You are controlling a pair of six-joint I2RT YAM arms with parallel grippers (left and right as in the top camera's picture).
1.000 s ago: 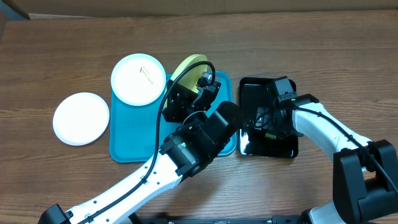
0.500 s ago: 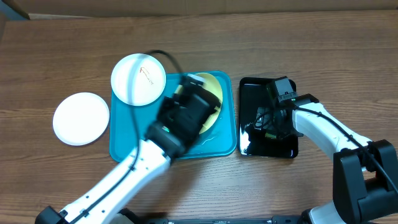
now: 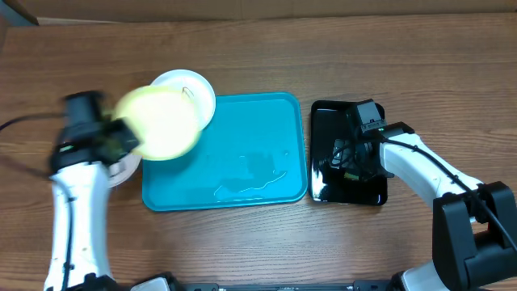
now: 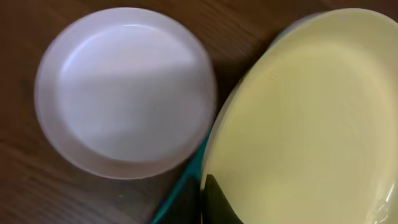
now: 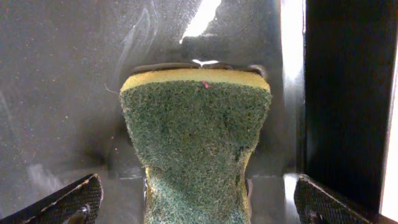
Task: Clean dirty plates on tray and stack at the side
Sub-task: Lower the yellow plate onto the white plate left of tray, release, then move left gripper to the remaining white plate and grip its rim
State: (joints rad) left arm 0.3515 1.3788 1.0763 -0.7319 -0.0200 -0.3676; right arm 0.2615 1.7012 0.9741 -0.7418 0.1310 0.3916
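My left gripper [image 3: 121, 139] is shut on the rim of the pale yellow-green plate [image 3: 158, 123] and holds it in the air over the tray's left edge, blurred. In the left wrist view that plate [image 4: 311, 118] fills the right side, with one dark finger [image 4: 216, 202] across its rim. A clean white plate [image 4: 124, 93] lies on the table below; overhead it [image 3: 127, 172] peeks out from under my arm. A second white plate [image 3: 194, 90] with a brown smear rests on the far left corner of the turquoise tray [image 3: 258, 129]. My right gripper [image 3: 349, 162] is open.
A glossy black tray [image 3: 327, 121] sits right of the turquoise tray. On it lies a green and yellow sponge [image 5: 196, 137], between my right gripper's [image 5: 199, 208] spread fingers without touching them. Wet streaks [image 3: 250, 187] mark the turquoise tray's floor. Bare wood surrounds both trays.
My left arm has swung left with the yellow-green plate, off the middle of the tray to above its left edge, leaving the tray floor bare. The right arm has not moved.
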